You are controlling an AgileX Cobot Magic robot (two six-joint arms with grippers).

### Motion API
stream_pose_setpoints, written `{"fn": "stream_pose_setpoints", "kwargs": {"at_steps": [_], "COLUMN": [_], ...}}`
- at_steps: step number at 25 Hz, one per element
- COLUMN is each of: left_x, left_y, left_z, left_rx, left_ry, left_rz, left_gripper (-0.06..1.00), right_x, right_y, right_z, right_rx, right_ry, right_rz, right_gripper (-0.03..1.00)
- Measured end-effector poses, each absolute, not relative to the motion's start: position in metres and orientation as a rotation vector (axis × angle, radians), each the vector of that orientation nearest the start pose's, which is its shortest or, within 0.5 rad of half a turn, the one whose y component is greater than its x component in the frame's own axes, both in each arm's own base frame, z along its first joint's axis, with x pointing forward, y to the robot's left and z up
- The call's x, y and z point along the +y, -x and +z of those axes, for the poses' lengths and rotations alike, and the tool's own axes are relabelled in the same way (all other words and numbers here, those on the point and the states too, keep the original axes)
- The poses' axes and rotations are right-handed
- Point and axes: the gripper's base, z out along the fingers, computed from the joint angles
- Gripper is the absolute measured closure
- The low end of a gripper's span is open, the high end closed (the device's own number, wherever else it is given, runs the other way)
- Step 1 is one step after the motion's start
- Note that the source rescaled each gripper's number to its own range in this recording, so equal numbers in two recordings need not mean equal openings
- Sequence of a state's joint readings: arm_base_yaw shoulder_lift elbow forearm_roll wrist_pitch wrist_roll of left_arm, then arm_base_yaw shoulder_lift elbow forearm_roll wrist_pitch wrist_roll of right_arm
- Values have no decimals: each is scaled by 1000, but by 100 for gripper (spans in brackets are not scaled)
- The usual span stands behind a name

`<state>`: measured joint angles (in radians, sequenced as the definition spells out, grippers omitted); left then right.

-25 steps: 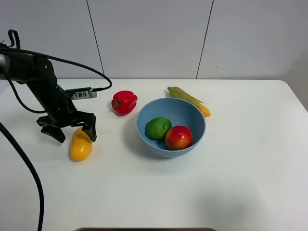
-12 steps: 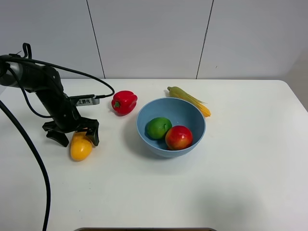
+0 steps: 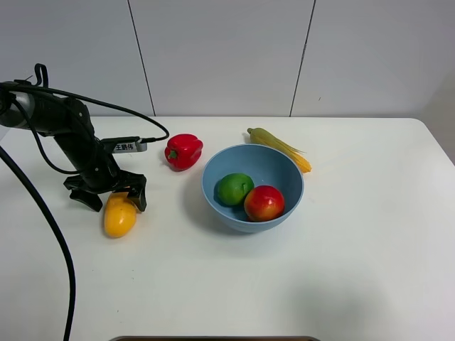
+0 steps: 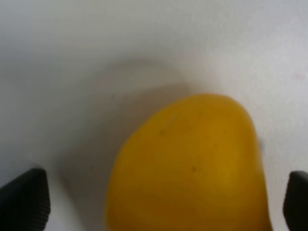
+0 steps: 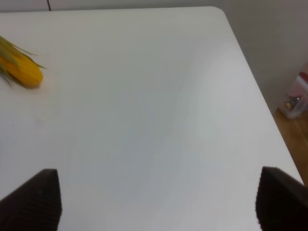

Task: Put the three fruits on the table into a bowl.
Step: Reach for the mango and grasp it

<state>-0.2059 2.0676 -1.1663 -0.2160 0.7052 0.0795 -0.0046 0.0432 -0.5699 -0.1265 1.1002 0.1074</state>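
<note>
Looking from the high camera, I see my left gripper (image 3: 108,196) spread wide astride the far end of the mango (image 3: 119,216) on the table (image 3: 355,270), set to close on it; the lime (image 3: 234,189) and red-orange fruit (image 3: 264,203) already sit in the blue bowl (image 3: 213,188). On the left wrist camera the mango (image 4: 192,168) fills the gap between both fingertips (image 4: 24,202). On the right wrist camera my right gripper (image 5: 156,202) is parted over bare table, holding nothing, with the corn cob (image 5: 19,67) nearby.
</note>
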Motion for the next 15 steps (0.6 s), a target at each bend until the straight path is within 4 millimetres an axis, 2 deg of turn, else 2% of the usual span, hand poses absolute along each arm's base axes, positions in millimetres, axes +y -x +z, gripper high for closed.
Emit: {"fn": "stream_pose_setpoints", "kwargs": {"at_steps": [2,5,13,15], "left_x": [-86,-86,-86,-86], "left_y": [-352,-352,-353,-353], "left_z": [96,96,94,94], "left_rx": [3084,3083,3082,3082], "left_ry": [-195,-201,-205,-205], "left_rz": [-224,-219,-214,-214], "left_gripper": [-4,11,70,89], "right_x": [-10,-10,-10,-10], "right_y": [8,8,8,8], "right_z": [294,294,294,294], "right_rx": [2048,2048,2048,2048], "right_ry": [-126,-126,-126,-126], "right_rz": [-88,-88,-88,-88], "right_gripper": [51,51,51,51]}}
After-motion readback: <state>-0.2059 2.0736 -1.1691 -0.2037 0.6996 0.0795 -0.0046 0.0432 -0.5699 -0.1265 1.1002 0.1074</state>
